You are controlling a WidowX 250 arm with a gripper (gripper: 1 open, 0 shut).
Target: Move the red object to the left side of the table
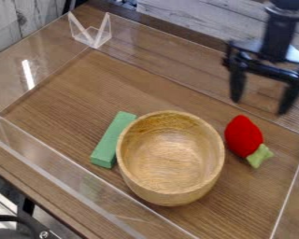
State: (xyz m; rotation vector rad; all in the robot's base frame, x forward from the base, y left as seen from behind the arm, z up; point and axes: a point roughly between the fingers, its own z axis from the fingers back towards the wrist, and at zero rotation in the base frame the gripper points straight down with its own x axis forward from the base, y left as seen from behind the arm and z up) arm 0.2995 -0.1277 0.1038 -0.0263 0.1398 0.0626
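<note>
A robotics lab setup: a wood-grain table (pixel 102 89) fenced by clear plastic walls (pixel 40 173), with a robot arm (pixel 284 23) hanging over toy props.

Small rounded red strawberry-like toy (pixel 243 133), green leafy end toward the front, lying on the brown wood-grain tabletop (pixel 108 84), right side
</note>
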